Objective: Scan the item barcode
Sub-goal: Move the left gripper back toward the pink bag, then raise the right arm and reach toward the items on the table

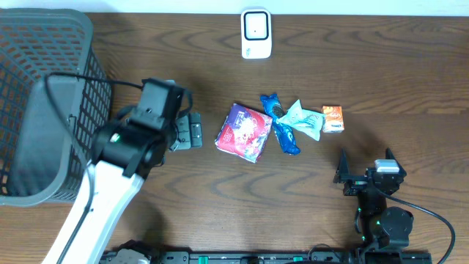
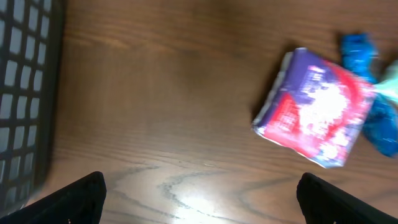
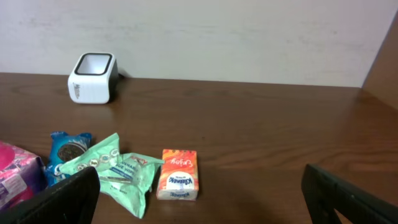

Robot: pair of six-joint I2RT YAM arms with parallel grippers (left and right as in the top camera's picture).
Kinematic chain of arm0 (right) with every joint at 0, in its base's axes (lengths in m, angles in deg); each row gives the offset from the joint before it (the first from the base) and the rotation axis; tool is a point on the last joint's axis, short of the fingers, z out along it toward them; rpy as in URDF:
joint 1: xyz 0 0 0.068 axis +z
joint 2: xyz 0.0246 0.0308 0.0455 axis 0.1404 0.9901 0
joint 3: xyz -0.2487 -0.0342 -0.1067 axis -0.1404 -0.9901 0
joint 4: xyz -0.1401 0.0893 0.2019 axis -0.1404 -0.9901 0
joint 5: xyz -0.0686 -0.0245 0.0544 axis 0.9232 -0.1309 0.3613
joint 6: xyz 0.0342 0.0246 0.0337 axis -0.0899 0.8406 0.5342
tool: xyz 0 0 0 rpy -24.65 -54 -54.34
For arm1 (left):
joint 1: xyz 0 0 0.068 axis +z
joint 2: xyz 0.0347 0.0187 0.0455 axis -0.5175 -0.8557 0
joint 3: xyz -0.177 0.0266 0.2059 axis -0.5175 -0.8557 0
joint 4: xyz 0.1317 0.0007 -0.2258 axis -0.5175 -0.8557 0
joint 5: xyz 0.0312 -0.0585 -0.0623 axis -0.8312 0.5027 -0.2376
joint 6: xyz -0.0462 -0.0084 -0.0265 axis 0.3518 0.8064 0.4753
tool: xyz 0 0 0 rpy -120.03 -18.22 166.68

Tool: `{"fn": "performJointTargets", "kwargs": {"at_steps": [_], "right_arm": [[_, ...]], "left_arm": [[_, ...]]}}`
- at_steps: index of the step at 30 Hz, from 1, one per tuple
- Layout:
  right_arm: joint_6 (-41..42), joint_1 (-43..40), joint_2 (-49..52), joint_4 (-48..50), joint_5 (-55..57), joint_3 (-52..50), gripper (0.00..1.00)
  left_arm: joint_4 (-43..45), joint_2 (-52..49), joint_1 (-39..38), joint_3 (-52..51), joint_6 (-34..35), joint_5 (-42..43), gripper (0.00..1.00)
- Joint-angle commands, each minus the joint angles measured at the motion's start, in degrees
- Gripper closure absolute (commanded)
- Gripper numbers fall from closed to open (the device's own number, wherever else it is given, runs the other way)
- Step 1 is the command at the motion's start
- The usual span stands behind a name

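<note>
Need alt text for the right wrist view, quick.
An orange box sits on the table ahead of the open fingers, a green packet and blue pack to its left. A white scanner stands farther back, left.

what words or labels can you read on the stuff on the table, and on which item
No text reads clearly.
On the orange box: a white script word, too blurred to read.
On the green packet: small print, too small to read.
On the blue packet: a cookie picture, no legible word.
On the purple pack: printing, blurred.
On the scanner: no text visible.
</note>
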Motion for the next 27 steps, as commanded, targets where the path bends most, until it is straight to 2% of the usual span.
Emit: {"fn": "performJointTargets", "kwargs": {"at_steps": [1, 9, 12, 13, 15, 18, 21, 23, 25, 27], "right_arm": [[-0.42, -0.42, -0.24, 1.7, 0.07, -0.09, 0.01], [2.89, -0.26, -0.24, 6.6, -4.79, -0.09, 0.01], [16.37, -0.26, -0.24, 12.24, -22.08, -0.09, 0.01], [18.49, -0.26, -0.24, 12.98, -26.08, -0.09, 0.01], [25.2, -0.26, -0.24, 17.09, -29.16, -0.09, 0.01], [30.29, -0.26, -0.24, 21.79, -29.27, -0.09, 0.01], [30.91, -0.26, -0.17, 29.57, -29.2, 0.35, 0.01], [30.6, -0.31, 0.2, 30.08, -28.63, 2.56, 0.01], [27.67, -0.31, 1.6, 26.43, -28.65, 6.99, 0.01], [22.27, -0.31, 4.87, 16.68, -28.63, 14.16, 0.01]], "left_arm": [[-0.37, -4.24, -0.22, 0.11, 2.23, -3.37, 0.02], [-0.37, -10.69, -0.22, 0.11, 2.23, -3.34, 0.02], [-0.35, -11.69, -0.22, 0.11, 2.23, -3.34, 0.02], [-0.35, -11.87, -0.22, 0.11, 2.23, -3.34, 0.02], [-0.35, -11.89, -0.22, 0.11, 2.23, -3.34, 0.02], [-0.35, -11.89, -0.22, 0.11, 2.23, -3.37, 0.02], [-0.35, -11.89, -0.22, 0.11, 2.23, -3.37, 0.02], [-0.35, -11.89, -0.22, 0.11, 2.23, -3.34, 0.02], [-0.35, -11.89, -0.22, 0.11, 2.23, -3.34, 0.02], [-0.35, -11.89, -0.22, 0.11, 2.23, -3.37, 0.02]]}}
